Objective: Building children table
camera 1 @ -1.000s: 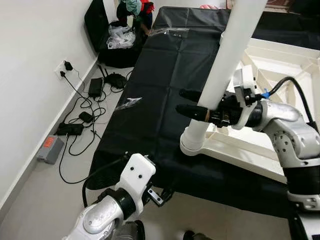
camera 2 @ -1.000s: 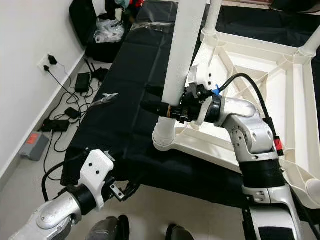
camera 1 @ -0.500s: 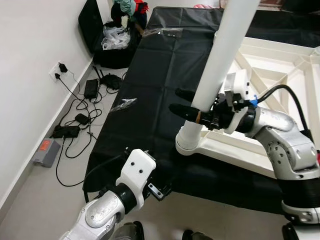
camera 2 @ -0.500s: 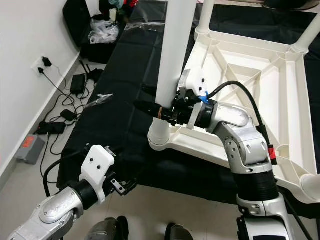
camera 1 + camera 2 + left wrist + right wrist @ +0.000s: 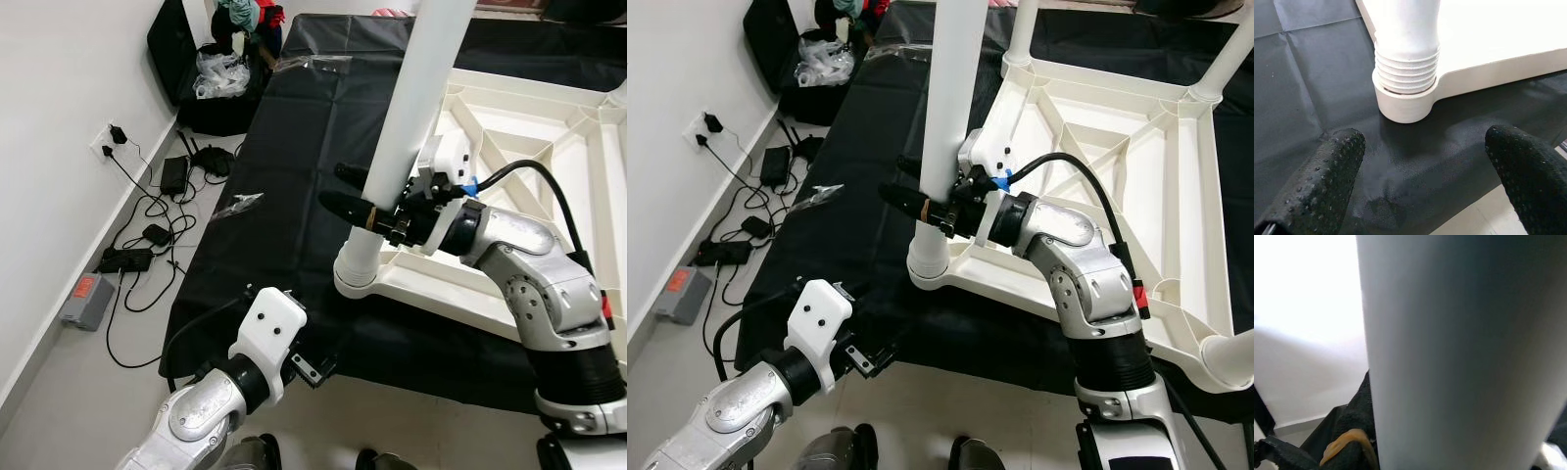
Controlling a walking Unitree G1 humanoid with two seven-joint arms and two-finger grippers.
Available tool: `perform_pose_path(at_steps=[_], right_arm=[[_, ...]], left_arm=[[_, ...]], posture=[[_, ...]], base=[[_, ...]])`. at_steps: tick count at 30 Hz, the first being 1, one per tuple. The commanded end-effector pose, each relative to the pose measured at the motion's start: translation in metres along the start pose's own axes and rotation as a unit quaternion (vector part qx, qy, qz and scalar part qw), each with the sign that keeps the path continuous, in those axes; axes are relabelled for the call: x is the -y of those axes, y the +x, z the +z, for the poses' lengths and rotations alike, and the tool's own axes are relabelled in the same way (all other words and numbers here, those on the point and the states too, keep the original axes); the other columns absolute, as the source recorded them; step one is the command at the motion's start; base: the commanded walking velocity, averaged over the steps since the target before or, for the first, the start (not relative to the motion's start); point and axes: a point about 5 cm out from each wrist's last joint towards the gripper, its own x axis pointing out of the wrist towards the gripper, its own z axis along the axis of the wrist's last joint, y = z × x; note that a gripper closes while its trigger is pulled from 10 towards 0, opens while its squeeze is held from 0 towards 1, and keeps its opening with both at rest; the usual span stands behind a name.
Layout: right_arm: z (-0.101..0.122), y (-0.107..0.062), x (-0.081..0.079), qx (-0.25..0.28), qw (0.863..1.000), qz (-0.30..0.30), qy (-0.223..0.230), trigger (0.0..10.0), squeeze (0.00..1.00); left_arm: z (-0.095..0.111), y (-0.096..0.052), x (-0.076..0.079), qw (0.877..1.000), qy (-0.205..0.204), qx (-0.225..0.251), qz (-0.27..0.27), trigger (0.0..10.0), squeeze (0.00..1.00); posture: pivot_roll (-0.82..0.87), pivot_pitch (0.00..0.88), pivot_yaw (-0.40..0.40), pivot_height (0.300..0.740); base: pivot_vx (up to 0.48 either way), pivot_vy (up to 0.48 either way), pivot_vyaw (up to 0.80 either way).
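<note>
Bag: a black bag (image 5: 186, 49) stands open against the wall at the far end of the floor, with crumpled clear plastic (image 5: 217, 73) and some coloured cloth in it.
Table top: the white children's table top (image 5: 1117, 186) lies upside down on a black sheet (image 5: 294, 166), ribs facing up.
Table legs: 4 legs counted in the right eye view; the near leg (image 5: 416, 108) stands upright in its corner socket (image 5: 1403, 100), threads showing just above the rim.
Right gripper: right gripper (image 5: 358, 196) has its 2 black fingers clamped around the near leg, just above the socket.
Left gripper: left gripper (image 5: 1425, 181) hovers low near the sheet's front edge, fingers wide apart, holding nothing, facing the socket.
Around: 2 small clear plastic packets (image 5: 245, 203) lie on the sheet; cables and adapters (image 5: 157, 230) sprawl on the floor below a wall outlet (image 5: 110, 137).
</note>
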Motion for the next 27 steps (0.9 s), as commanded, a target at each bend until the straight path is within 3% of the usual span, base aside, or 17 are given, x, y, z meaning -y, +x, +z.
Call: perform_pose_path(at_steps=[1, 9, 15, 19, 27], right_arm=[[-0.013, -0.003, -0.003, -0.033, 0.999, -0.014, 0.0, 10.0, 0.0], [-0.027, -0.007, -0.011, -0.101, 0.994, 0.015, -0.035, 10.0, 0.0], [-0.032, -0.012, 0.018, -0.155, 0.984, -0.072, -0.05, 10.0, 0.0], [-0.035, -0.02, 0.048, -0.18, 0.966, -0.183, -0.039, 10.0, 0.0], [-0.042, -0.031, 0.063, -0.185, 0.948, -0.259, -0.025, 10.0, 0.0]], left_arm=[[-0.003, 0.001, -0.004, 1.0, 0.003, -0.006, 0.013, 10.0, 0.0], [-0.002, 0.0, -0.009, 1.0, 0.013, -0.005, 0.021, 10.0, 0.0], [0.002, 0.002, -0.014, 0.999, 0.016, 0.001, 0.028, 10.0, 0.0], [0.003, 0.003, -0.016, 0.999, 0.021, 0.003, 0.031, 10.0, 0.0], [0.003, 0.002, -0.019, 0.999, 0.028, 0.002, 0.039, 10.0, 0.0]], posture=[[0.17, 0.244, -0.001, 0.74], [0.17, 0.249, -0.004, 0.74], [0.16, 0.256, -0.007, 0.74], [0.16, 0.257, -0.011, 0.74], [0.16, 0.257, -0.008, 0.74]], base=[[0.0, 0.0, 0.0], [0.0, 0.0, 0.0], [0.0, 0.0, 0.0], [0.0, 0.0, 0.0], [0.0, 0.0, 0.0]])
